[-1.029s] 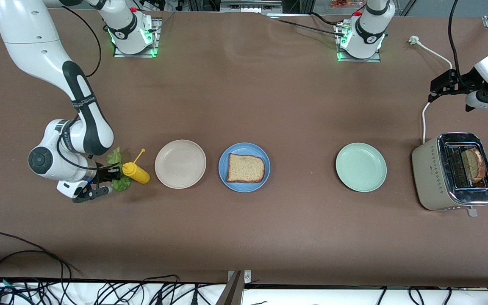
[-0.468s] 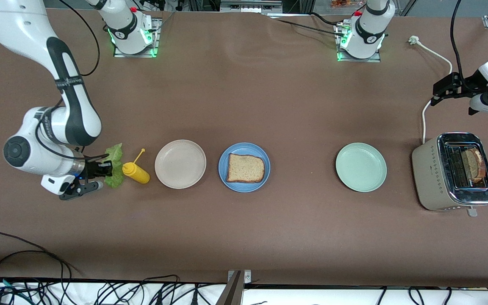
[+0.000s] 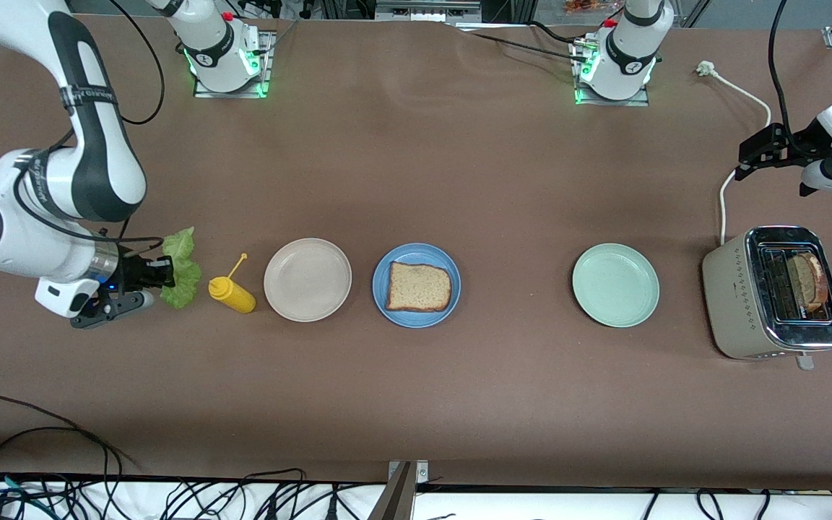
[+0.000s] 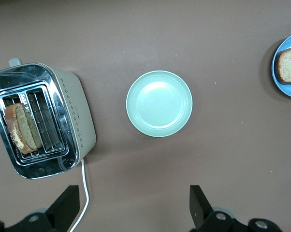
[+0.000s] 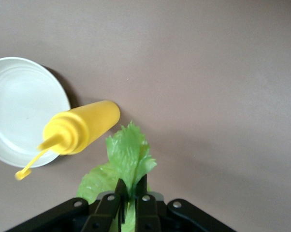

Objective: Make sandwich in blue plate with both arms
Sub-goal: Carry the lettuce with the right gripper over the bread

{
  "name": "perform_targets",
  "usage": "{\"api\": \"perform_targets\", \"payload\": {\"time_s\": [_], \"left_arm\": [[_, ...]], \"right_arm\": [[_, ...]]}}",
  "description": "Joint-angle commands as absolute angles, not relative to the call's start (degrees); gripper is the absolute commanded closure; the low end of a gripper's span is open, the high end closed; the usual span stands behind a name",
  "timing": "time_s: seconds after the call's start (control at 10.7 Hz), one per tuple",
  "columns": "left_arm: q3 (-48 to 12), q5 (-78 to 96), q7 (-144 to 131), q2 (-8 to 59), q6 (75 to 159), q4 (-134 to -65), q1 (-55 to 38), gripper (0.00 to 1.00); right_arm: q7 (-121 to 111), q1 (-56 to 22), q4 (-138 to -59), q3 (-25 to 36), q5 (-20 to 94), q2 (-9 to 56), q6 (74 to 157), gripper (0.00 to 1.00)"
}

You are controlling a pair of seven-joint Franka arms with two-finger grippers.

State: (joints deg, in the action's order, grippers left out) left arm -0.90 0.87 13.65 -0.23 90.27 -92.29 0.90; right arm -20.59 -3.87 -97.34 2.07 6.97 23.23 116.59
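Note:
A brown speckled bread slice (image 3: 419,287) lies on the blue plate (image 3: 416,253) at the table's middle; the plate (image 4: 279,83) also shows in the left wrist view. My right gripper (image 3: 161,273) is shut on a crinkly green lettuce leaf (image 3: 181,267), held in the air over the table at the right arm's end, beside the mustard bottle. In the right wrist view the leaf (image 5: 128,154) is pinched between the right gripper's (image 5: 131,186) fingers. A second bread slice (image 3: 809,280) stands in the toaster (image 3: 744,303). My left gripper (image 3: 757,149) hangs open over the table by the toaster, holding nothing.
A yellow mustard bottle (image 3: 233,293) stands between the lettuce and a beige-white plate (image 3: 307,279). A mint-green plate (image 3: 615,284) sits between the blue plate and the toaster. The toaster's white cord (image 3: 724,195) runs toward the arms' bases.
My right gripper has lifted the lettuce leaf up and away from the mustard bottle, toward the right arm's end of the table. The left arm has barely moved.

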Motion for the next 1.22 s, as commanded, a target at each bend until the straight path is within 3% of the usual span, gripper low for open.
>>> {"api": "perform_targets", "payload": {"time_s": [0.0, 0.28, 0.65, 1.12], "left_arm": [[-0.79, 1.41, 13.01, 0.53, 88.86, -90.35, 0.97, 0.00], [-0.79, 1.49, 12.92, 0.61, 88.86, -90.35, 0.97, 0.00], [-0.79, 1.49, 12.92, 0.61, 88.86, -90.35, 0.97, 0.00], [-0.79, 1.41, 12.92, 0.62, 88.86, -90.35, 0.97, 0.00]], "right_arm": [[-20.92, -3.34, -98.09, 1.06, 7.03, 18.20, 112.07, 1.00], [-19.87, -4.04, -96.95, 1.05, 7.82, 16.96, 108.91, 1.00], [-6.09, -11.58, -92.12, 2.37, 8.00, 18.28, 103.98, 1.00], [8.50, -24.32, -84.13, 9.04, 16.61, 25.74, 103.18, 1.00]]}}
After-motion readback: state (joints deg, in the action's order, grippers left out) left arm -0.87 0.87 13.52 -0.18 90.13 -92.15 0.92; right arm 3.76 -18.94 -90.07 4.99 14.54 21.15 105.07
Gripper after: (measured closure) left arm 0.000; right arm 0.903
